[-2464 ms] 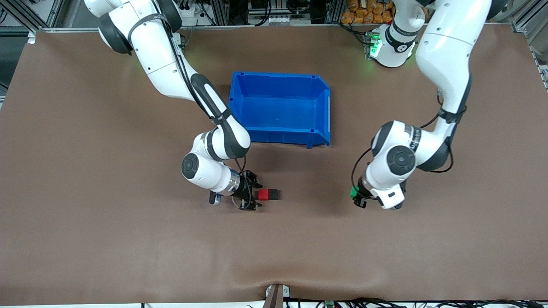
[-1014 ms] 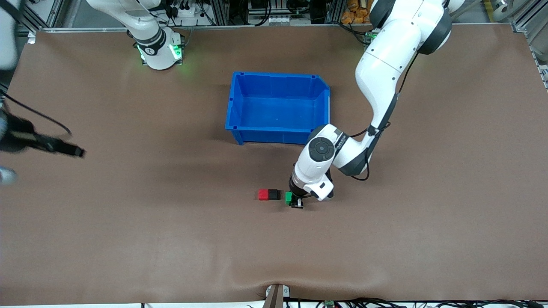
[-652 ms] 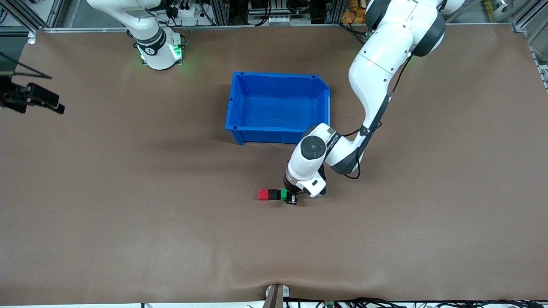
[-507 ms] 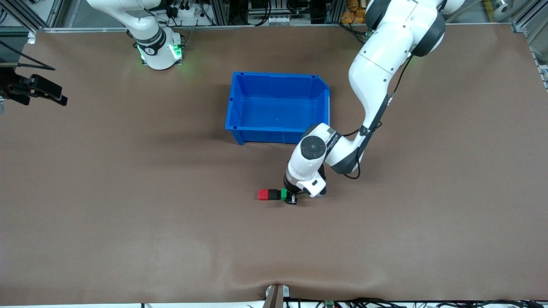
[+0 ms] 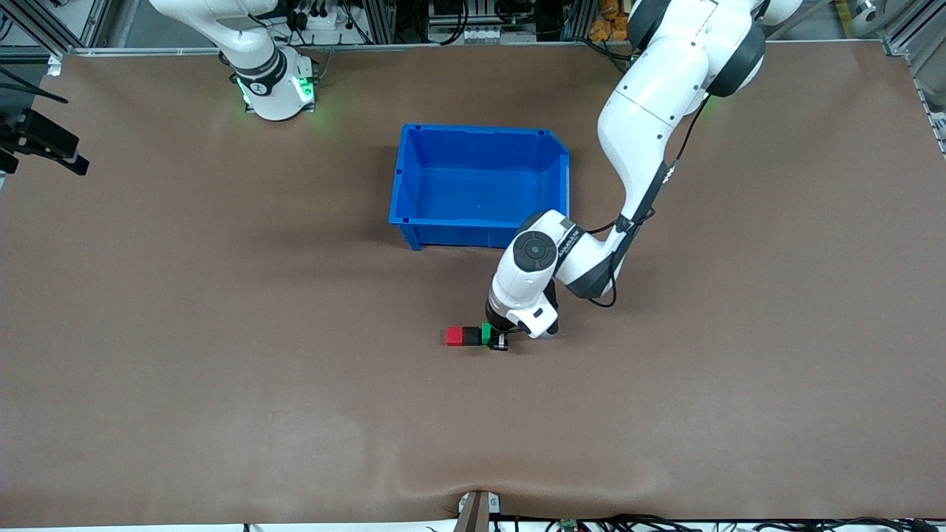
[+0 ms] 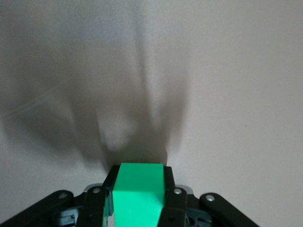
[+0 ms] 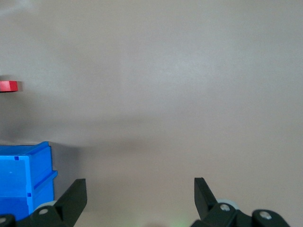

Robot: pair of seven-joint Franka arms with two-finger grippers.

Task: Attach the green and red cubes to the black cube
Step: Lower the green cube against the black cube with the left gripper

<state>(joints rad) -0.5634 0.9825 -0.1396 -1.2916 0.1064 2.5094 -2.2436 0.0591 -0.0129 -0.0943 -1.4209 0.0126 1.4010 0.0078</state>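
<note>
The three cubes look small, rigid and light, so they should take a firm two-sided pinch without deforming; their smooth plastic faces could slip if gripped off-centre, so the best hold is on two parallel side faces, leaving the mating face bare. The left gripper (image 5: 494, 337) does just that: its fingers (image 6: 171, 198) are clamped on the green cube (image 5: 485, 334) from both sides, with the cube's leading face sticking out clear of the pads. The green cube is a bright, evenly coloured block with crisp edges. It sits low at the table (image 5: 222, 384), pressed against or just beside the black cube (image 5: 471, 336); whether the joint has seated cannot be told. The black cube is matte and plain, the same size as its neighbours, and the red cube (image 5: 454, 337) is touching it toward the right arm's end of the table, so the three form a short row nearer the front camera than the blue bin (image 5: 403, 196). The right gripper (image 7: 139, 198) waits with its fingers spread apart and nothing between them, high above the table at the right arm's end.
</note>
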